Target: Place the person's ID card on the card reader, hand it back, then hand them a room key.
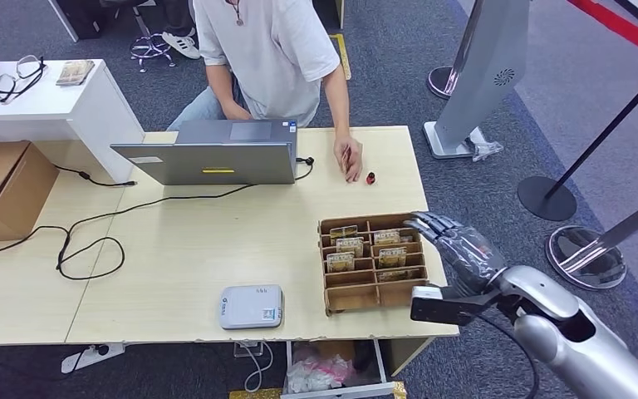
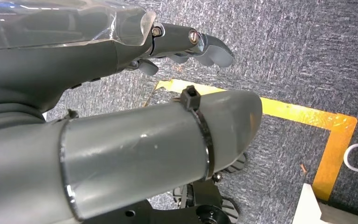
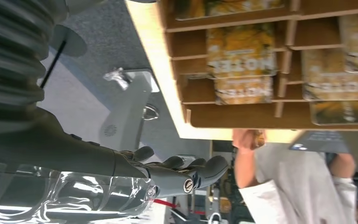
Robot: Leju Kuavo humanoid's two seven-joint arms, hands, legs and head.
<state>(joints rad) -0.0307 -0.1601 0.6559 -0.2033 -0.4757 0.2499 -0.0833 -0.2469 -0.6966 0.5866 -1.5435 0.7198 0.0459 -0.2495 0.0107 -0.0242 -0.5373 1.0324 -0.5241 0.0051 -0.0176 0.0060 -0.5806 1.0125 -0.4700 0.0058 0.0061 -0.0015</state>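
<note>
The right hand (image 1: 457, 249) hovers just past the worktop's (image 1: 216, 249) right edge, beside the far-right corner of the card tray (image 1: 372, 293). Its fingers (image 1: 432, 223) are stretched out, a little apart, and hold nothing. The room keys (image 1: 386, 237) stand in the tray's slots, just to the hand's left and slightly below it, so this is the nearer hand for a key. The ID card seems to be in the person's hand (image 1: 350, 160), resting on the far edge of the worktop, well beyond the tray; I cannot make the card out clearly. The reader (image 1: 251, 306) lies flat at the near edge, left of the tray. The left hand (image 2: 186, 44) hangs over the carpet, fingers loosely extended and empty
</note>
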